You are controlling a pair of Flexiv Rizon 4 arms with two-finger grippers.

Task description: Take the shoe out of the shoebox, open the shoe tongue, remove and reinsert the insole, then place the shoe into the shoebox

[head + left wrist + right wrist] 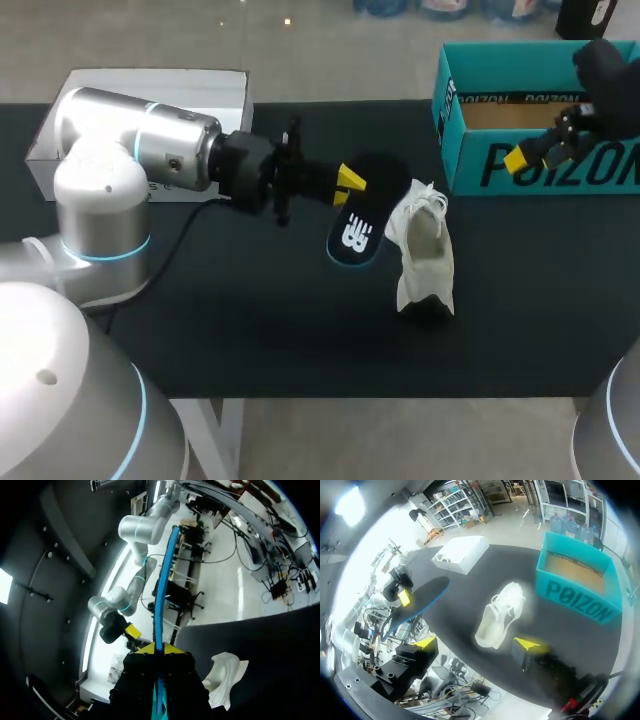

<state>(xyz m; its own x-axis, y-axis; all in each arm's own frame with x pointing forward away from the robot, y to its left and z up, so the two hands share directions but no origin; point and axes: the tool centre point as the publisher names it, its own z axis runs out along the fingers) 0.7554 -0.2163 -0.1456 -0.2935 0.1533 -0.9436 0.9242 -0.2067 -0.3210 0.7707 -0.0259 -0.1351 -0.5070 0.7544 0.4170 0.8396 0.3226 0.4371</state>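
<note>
The left end effector (350,181) holds the insole (358,230), the white shoe (422,250) lies lengthwise just beside it, and the right end effector (476,643) stands wide.

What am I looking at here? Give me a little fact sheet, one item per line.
Shoe: white, on the black table, outside its box
Insole: black with a blue edge, out of the shoe, held above the table
Left gripper: shut on the insole
Right gripper: open, empty, by the shoebox
Shoebox: teal, open
Other: white box
</note>
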